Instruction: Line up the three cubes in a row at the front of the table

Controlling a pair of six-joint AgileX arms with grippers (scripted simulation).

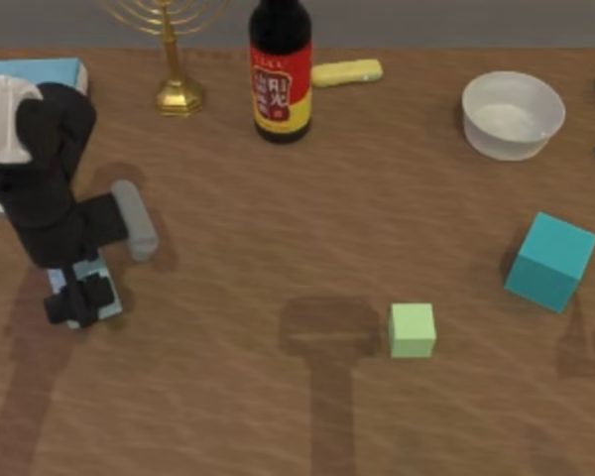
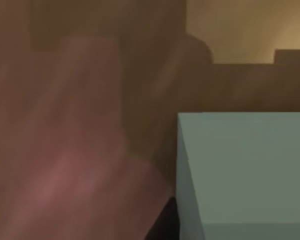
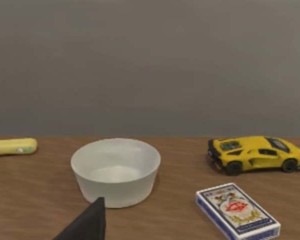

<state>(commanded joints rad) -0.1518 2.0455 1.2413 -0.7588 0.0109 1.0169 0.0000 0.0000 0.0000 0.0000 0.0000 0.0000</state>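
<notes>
Left tool [image 1: 79, 297] over pale blue cube [image 1: 107, 299], table's [image 1: 278, 218] left

A pale sky-blue cube [image 2: 245, 175] fills a large part of the left wrist view, seen very close, with one flat face and a sharp vertical edge turned toward the camera. It sits on the brown wood-grain worktop [image 2: 80, 100], which lies blurred around it with a reddish sheen in one patch. A small dark sliver [image 2: 165, 225] touches the cube's lower edge; what it is cannot be told. Shadows fall across the worktop beyond the cube.
</notes>
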